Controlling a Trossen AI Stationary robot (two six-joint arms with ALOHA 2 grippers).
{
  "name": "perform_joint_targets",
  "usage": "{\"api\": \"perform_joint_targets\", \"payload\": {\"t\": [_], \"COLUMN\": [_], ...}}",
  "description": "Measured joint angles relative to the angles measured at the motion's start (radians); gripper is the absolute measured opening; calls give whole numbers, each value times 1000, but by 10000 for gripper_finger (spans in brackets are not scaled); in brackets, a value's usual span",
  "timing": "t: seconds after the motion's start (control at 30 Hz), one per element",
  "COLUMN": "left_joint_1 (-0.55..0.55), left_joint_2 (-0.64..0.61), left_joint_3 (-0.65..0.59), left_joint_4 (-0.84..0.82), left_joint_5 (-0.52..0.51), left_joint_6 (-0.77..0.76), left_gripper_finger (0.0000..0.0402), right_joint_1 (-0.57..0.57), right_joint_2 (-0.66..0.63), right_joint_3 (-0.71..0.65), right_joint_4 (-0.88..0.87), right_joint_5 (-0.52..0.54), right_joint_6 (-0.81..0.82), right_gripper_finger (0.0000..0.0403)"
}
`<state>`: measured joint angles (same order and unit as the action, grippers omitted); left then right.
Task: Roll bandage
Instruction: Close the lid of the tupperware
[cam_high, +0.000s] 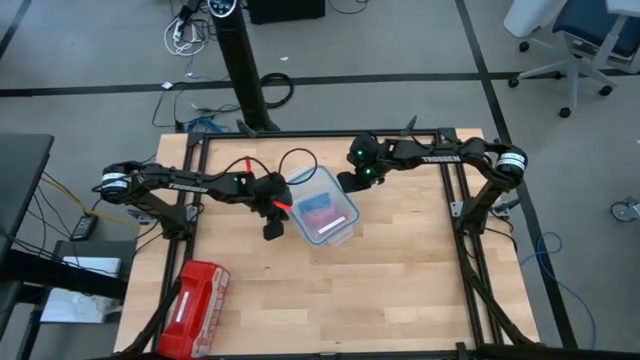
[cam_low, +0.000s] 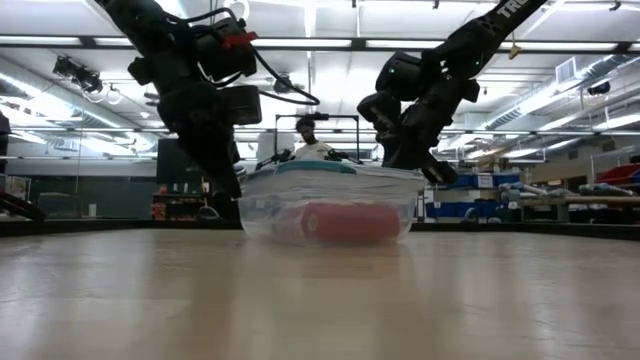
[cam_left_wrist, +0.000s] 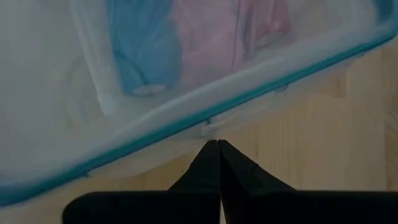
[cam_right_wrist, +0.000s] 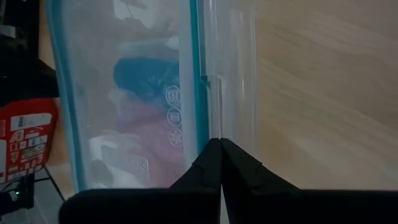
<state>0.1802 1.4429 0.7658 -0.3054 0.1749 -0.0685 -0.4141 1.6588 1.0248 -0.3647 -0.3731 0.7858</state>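
Note:
A clear plastic box (cam_high: 322, 208) with a teal-rimmed lid stands at the table's middle. Inside it, seen through the plastic, lies the blue bandage (cam_left_wrist: 143, 50) (cam_right_wrist: 146, 78) beside pink-red rolls (cam_left_wrist: 211, 37) (cam_low: 345, 222). My left gripper (cam_high: 288, 207) (cam_left_wrist: 217, 143) is shut, its tips at the lid's rim on the box's left side. My right gripper (cam_high: 346, 186) (cam_right_wrist: 219, 140) is also shut, its tips at the lid's rim on the box's far right side. Both point slanting down. My left gripper has its shut tips right at the lid's lip (cam_left_wrist: 208, 127), slanting down from the table's left. Whether they touch it, I cannot tell. My right gripper has its shut tips at the lid's teal-edged rim (cam_right_wrist: 208, 124), slanting down from the far right. Whether they touch, I cannot tell.
A red plastic-wrapped pack (cam_high: 195, 305) lies at the table's near left corner. Bare wood (cam_high: 400, 290) spreads in front of and to the right of the box. A person (cam_low: 312, 140) shows in the room beyond the table.

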Motion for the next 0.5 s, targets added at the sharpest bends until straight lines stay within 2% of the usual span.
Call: {"api": "perform_joint_targets", "payload": {"t": [0.5], "left_joint_1": [1], "left_joint_2": [0], "left_joint_3": [0], "left_joint_4": [23], "left_joint_5": [-6], "left_joint_6": [-48], "left_gripper_finger": [0], "right_joint_1": [-35], "right_joint_2": [-34], "right_joint_3": [-1], "right_joint_4": [-4], "right_joint_5": [87], "right_joint_6": [24], "right_gripper_finger": [0]}}
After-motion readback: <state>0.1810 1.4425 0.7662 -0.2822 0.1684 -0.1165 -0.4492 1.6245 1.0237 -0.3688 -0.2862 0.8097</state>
